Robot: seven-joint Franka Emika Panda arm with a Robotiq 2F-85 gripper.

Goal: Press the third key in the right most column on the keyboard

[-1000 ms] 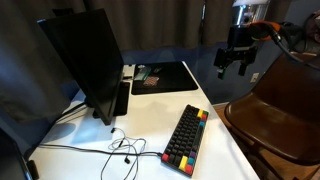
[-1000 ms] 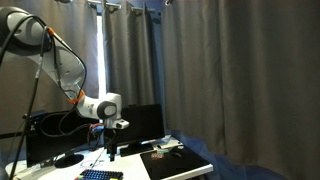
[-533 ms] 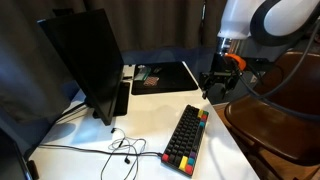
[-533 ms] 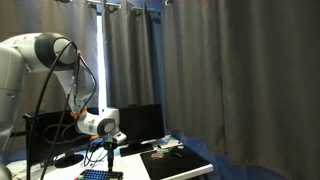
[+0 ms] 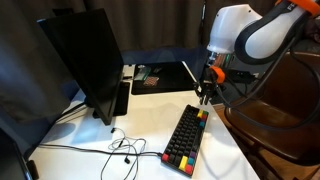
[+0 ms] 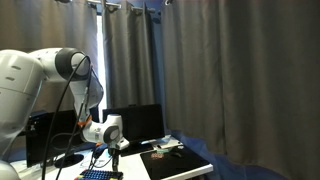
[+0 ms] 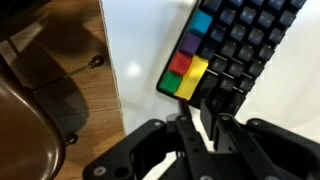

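Note:
The keyboard [image 5: 187, 136] lies on the white table, black with bright edge keycaps; only a sliver of the keyboard [image 6: 97, 175] shows in the exterior view from the other side. In the wrist view the keyboard [image 7: 250, 40] fills the top right, and the left most column [image 7: 189, 60] shows blue, purple, red and green caps. That left most column [image 5: 203, 114] is the keyboard's long side nearest the arm. My gripper [image 5: 205, 93] hovers just above the coloured end, fingers drawn nearly together with nothing between them. The gripper [image 7: 205, 125] points down beside the yellow key. My gripper [image 6: 113, 166] hangs low over the table.
A dark monitor [image 5: 85, 60] stands at the left, with a black mouse mat [image 5: 165, 75] behind the keyboard. A thin cable [image 5: 122, 150] trails over the near table. A brown chair [image 5: 275, 120] sits close past the table's edge; the table edge [image 7: 115, 70] and the chair's wood show in the wrist view.
The arm has come down and forward from high at the back to just over the keyboard's coloured end. The fingers have closed from wide apart to nearly together.

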